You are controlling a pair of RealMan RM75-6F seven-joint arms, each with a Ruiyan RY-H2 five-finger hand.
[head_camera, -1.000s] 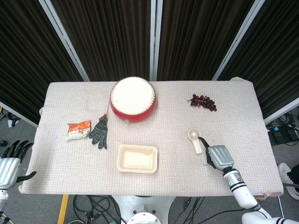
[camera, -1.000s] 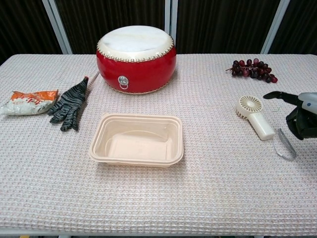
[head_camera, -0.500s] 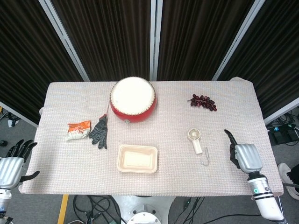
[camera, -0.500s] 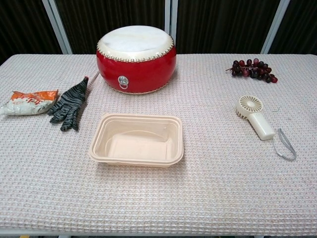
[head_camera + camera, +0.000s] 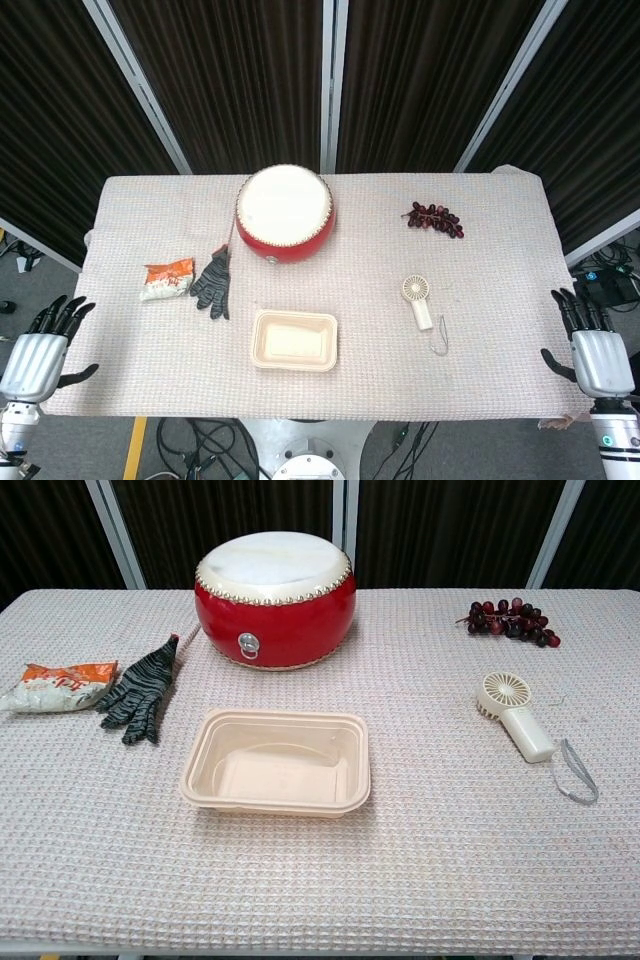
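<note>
1. Right hand [image 5: 601, 355] is off the table's right edge, fingers spread, holding nothing; left hand [image 5: 36, 350] likewise off the left edge.
2. Small cream handheld fan with grey wrist loop [image 5: 419, 302] lies right of the beige plastic tray [image 5: 294, 340].
3. To regrasp: approach the handle squarely, avoid the loop.
4. A second earlier the right hand was at the fan; it has since withdrawn.

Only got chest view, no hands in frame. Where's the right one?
Observer: The right hand is in the head view, just off the right edge of the table, fingers spread, holding nothing.
Operator: Left?
Observer: The left hand is past the table's left edge, also spread and empty.
Operator: What is closest to the right hand?
Observer: The fan, with bare cloth between them.
</note>
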